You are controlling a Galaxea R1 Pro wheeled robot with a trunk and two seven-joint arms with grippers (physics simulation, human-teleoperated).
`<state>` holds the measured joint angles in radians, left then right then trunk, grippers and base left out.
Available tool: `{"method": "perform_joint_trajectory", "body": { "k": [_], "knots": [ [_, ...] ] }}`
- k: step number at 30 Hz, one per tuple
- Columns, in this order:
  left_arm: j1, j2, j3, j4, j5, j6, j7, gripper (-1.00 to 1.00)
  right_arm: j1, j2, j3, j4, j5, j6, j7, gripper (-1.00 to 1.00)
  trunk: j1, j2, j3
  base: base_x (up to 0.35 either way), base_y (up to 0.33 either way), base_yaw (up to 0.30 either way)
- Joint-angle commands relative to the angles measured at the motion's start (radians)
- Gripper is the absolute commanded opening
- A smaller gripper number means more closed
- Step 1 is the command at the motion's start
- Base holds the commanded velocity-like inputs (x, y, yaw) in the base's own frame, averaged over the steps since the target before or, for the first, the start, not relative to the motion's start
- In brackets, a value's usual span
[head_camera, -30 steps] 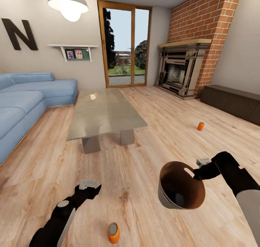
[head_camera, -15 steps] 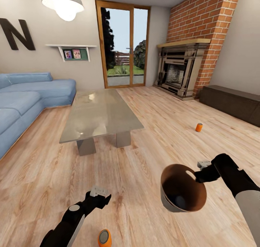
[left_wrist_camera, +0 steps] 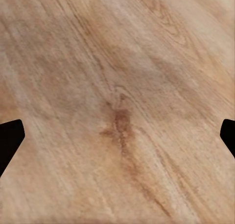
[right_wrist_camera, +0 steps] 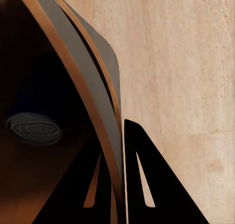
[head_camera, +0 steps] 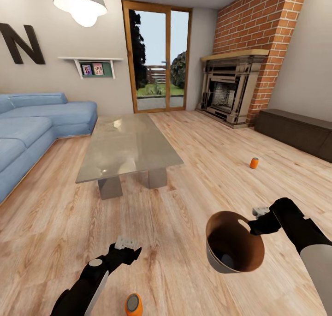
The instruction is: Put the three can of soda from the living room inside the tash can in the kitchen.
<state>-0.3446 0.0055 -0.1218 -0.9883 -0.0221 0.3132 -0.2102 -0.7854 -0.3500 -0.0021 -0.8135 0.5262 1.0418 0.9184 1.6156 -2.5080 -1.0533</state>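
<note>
The tash can, a round brown bin, hangs tilted above the wood floor at the lower right, and my right gripper is shut on its rim. In the right wrist view my gripper straddles the tash can wall, and the grey end of a can of soda lies inside. A second can of soda stands on the floor at the bottom edge, just right of my left arm. A third can of soda stands far off to the right. My left gripper is open over bare floor.
A glass table stands ahead at centre left, with a blue sofa to its left. The brick fireplace and a dark low cabinet line the right wall. Open wood floor lies between the table and the far can.
The view has shifted, so the camera moved. My left arm has moved to the right, nearer the close can. The tash can stays in my right gripper, a little lower.
</note>
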Motion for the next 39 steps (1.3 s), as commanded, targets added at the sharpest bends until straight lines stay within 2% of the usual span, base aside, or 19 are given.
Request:
{"method": "perform_joint_trajectory", "body": {
  "k": [1,11,14,15,18,19,26,29,33,39],
  "knots": [
    [0.0,0.0,0.0,-0.001,0.0,0.0,0.001,1.0,0.001,0.001,-0.001,0.0,-0.014,0.005,0.006,-1.0,0.0,0.0,0.0,0.0,0.0,0.0],
    [-0.004,0.012,0.007,-0.027,-0.004,0.009,0.002,1.0,0.007,0.002,0.0,0.0,-0.015,0.005,0.007,-1.0,0.0,0.0,0.0,0.0,0.0,0.0],
    [-0.039,0.027,0.008,-0.038,-0.009,0.07,0.001,1.0,0.007,0.002,0.0,0.0,-0.014,0.005,0.006,-1.0,0.0,0.0,0.0,0.0,0.0,0.0],
    [-0.068,0.04,0.008,-0.038,-0.011,0.124,0.0,1.0,0.008,0.002,0.0,0.0,-0.014,0.005,0.006,-1.0,0.0,0.0,0.0,0.0,0.0,0.0],
    [-0.108,0.054,0.008,-0.034,-0.014,0.213,-0.001,1.0,0.01,0.002,0.0,0.0,-0.014,0.005,0.006,-1.0,0.0,0.0,0.0,0.0,0.0,0.0],
    [-0.124,0.058,0.006,-0.027,-0.016,0.267,0.0,1.0,0.012,0.002,0.0,0.0,-0.014,0.005,0.006,-1.0,0.0,0.0,0.0,0.0,0.0,0.0],
    [-0.153,0.058,-0.002,0.035,-0.019,0.408,0.001,1.0,0.013,0.003,0.0,-0.001,-0.014,0.005,0.006,-1.0,0.0,0.0,0.0,0.0,0.0,0.0],
    [-0.165,0.057,-0.002,0.048,-0.017,0.492,-0.002,1.0,0.014,0.004,0.003,-0.001,-0.013,0.005,0.006,-1.0,0.0,0.0,0.0,0.0,0.0,0.0],
    [-0.177,0.055,-0.002,0.054,-0.012,0.555,-0.009,1.0,0.014,0.007,0.005,-0.001,-0.01,0.005,0.005,-1.0,0.0,0.0,0.0,0.0,0.0,0.0],
    [-0.18,0.055,-0.016,0.065,-0.012,0.543,-0.01,1.0,0.014,0.015,0.009,-0.001,-0.009,0.005,0.003,-1.0,0.0,0.0,0.0,0.0,0.0,0.0]
  ]
}}
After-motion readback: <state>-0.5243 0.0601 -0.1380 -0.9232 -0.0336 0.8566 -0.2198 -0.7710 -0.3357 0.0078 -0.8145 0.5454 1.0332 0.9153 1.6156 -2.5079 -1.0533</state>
